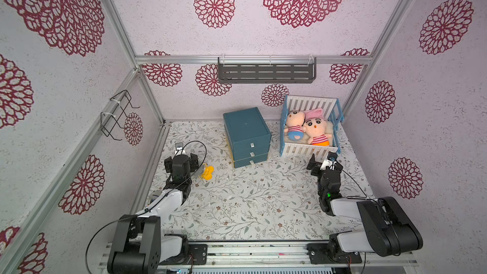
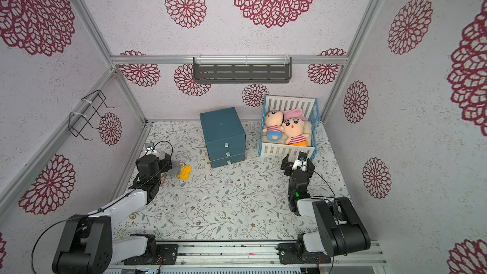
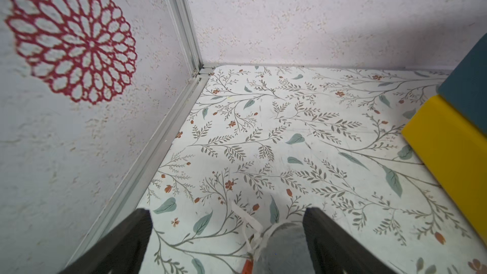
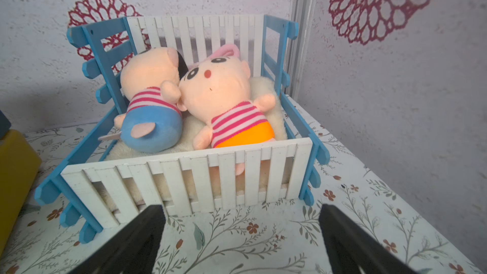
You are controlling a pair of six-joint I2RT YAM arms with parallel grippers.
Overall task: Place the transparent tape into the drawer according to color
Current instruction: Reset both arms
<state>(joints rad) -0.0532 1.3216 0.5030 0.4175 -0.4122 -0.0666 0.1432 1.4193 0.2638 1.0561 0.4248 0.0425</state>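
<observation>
Pincers both gape empty: left gripper (image 3: 228, 210) at far left, right gripper (image 4: 241, 206) facing the white-and-blue slatted toy crib (image 4: 184, 162). One small yellowish see-through tape ring (image 2: 132, 216) lies beside the left forearm (image 2: 123, 201).

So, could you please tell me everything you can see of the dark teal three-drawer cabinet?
The dark teal three-drawer cabinet is a boxy, matte unit. Three stacked drawer fronts, each with a small pale handle, face the arms; all look shut. A yellow face shows low on its side toward the left arm. It stands upright on the floral-patterned tabletop near the back wall, beside the white-and-blue toy crib, a gap between. Neither the left gripper nor the right gripper touches it.
</observation>
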